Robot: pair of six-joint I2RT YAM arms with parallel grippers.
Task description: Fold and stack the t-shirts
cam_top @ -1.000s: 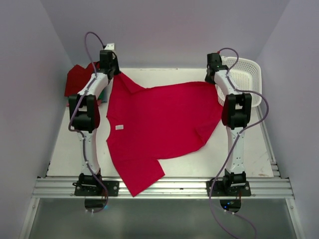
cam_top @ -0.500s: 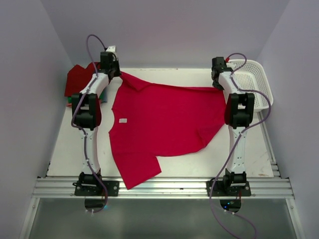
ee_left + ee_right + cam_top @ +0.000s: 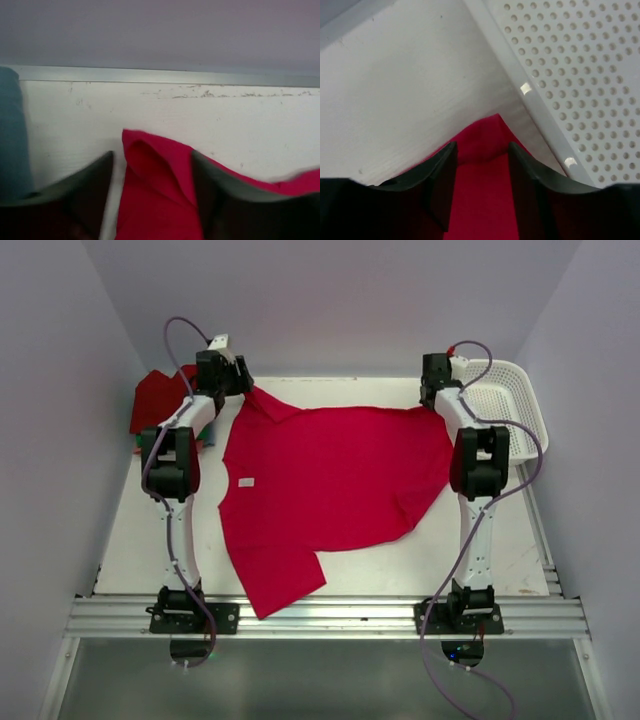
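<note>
A bright crimson-pink t-shirt (image 3: 330, 480) lies spread flat across the white table, one sleeve reaching the near edge. My left gripper (image 3: 243, 383) hovers over its far-left corner. In the left wrist view that gripper (image 3: 151, 159) is open, and the shirt's corner (image 3: 155, 200) is still lifted off the table between the dark fingers (image 3: 95, 185). My right gripper (image 3: 432, 403) is over the far-right corner. In the right wrist view it (image 3: 481, 148) is open too, with the cloth (image 3: 482, 195) still bunched up in the gap. Folded t-shirts (image 3: 157, 400), the top one dark red, sit stacked at the far left.
A white perforated basket (image 3: 500, 405) stands at the far right, its wall (image 3: 580, 75) right beside my right gripper. A teal-green edge (image 3: 10, 140) shows left of my left gripper. The back wall runs just behind both grippers.
Both grippers moved the shirt's far corners slightly to the right. Then both jaws opened and let the corners go.
</note>
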